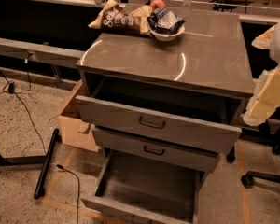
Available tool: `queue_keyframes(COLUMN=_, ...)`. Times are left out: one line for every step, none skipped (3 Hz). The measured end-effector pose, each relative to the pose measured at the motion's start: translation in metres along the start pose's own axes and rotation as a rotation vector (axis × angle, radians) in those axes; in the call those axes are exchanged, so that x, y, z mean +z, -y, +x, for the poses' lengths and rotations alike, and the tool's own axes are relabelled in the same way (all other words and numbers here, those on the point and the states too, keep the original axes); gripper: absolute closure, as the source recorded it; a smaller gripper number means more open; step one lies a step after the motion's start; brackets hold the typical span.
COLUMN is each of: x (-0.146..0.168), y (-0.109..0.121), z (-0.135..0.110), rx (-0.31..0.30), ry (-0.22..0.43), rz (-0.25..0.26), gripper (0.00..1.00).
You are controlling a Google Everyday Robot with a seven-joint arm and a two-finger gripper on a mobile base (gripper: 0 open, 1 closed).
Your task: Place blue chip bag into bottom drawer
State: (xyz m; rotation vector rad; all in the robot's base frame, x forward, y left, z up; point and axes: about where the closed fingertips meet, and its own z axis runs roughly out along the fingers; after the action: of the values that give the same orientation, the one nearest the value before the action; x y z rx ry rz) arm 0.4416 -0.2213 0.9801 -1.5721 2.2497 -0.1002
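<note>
The blue chip bag is crumpled and lies in a white bowl at the back of the grey cabinet top. The bottom drawer is pulled out and its inside is bare. The two shallower drawers above it, top and middle, are also pulled out. My gripper is a cream-coloured shape at the right edge of the camera view, beside the cabinet's right side well above the height of its top, well apart from the bag.
A larger brown chip bag lies left of the bowl, with a round orange thing behind it. A cardboard box stands left of the cabinet. Cables and a black stand leg lie on the floor at left. Chair wheels are at right.
</note>
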Motion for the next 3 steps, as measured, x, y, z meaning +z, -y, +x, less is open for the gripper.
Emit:
queue_keyframes(x=-0.002, y=0.028, z=0.001, rx=0.184, ry=0.128, rz=0.092, gripper=0.0)
queue_keyframes(x=0.014, y=0.071, z=0.0, rx=0.359, ry=0.315, rz=0.149, gripper=0.0)
queue_keyframes(x=0.048, y=0.13, z=-0.017, rx=0.44, ry=0.44, rz=0.213, gripper=0.0)
